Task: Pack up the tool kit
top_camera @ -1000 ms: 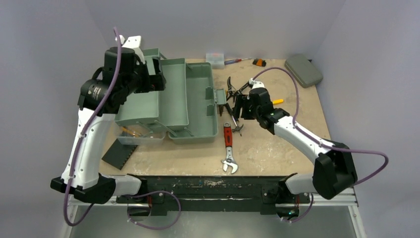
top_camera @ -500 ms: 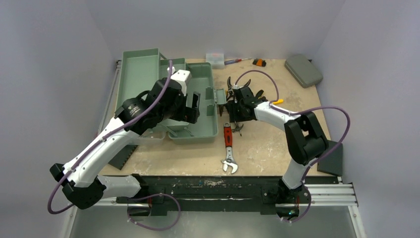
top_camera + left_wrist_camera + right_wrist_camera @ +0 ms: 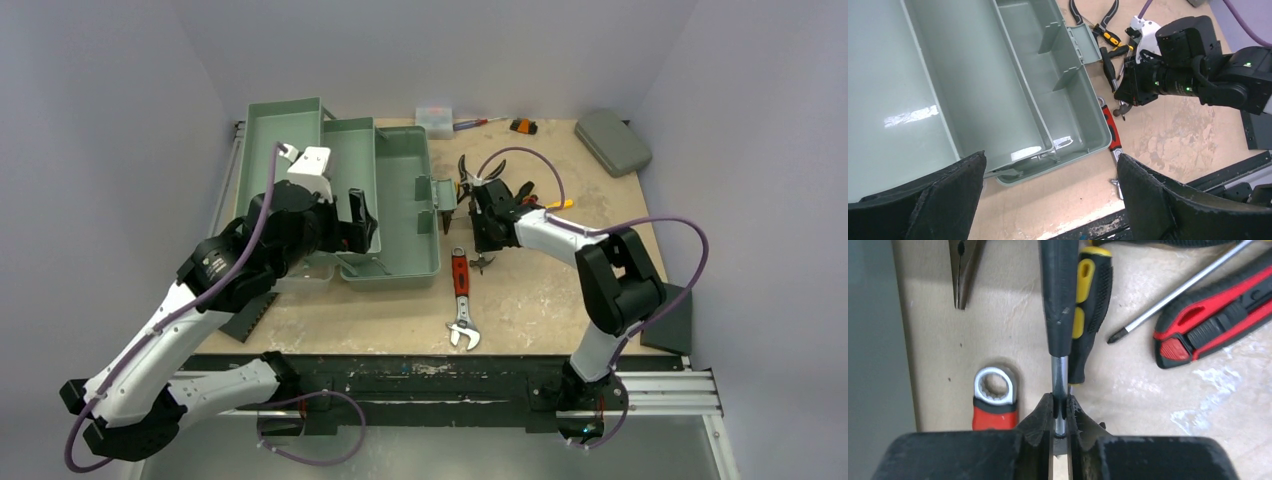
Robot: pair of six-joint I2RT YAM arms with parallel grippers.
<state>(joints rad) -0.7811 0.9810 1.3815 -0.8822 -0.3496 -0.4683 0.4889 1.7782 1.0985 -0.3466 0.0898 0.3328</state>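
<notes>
Left arm has drawn back since half a second ago. Then it reached across the middle of the toolbox (image 3: 400, 235). Now its elbow sits lower left in the overhead frame, and the left gripper (image 3: 364, 222) hangs over the box's left part. Jaws spread wide, nothing between them.

Right arm moved straight down. Right gripper (image 3: 1060, 407), partly apart before, is now pinched shut on the bare metal shaft of the black-handled tool (image 3: 1058, 300). Lifted or resting on the table (image 3: 570, 290): cannot tell.

Toolbox: left of centre on the table, open, long axis running top to bottom of the overhead frame. Fold-out tray (image 3: 283, 140) swung out to the upper left. Latch (image 3: 441, 195) faces right, toward the right gripper. Box unmoved.

Held tool: just right of the latch, long axis also top to bottom of frame, handle toward the top. Right wrist view: yellow-and-black screwdriver (image 3: 1091, 300) lies close alongside it. Red-and-black utility knife (image 3: 1215, 315) is to the right, pliers (image 3: 961, 275) upper left. Red wrench (image 3: 460, 290) lies below, its ring end beside the fingers.
</notes>
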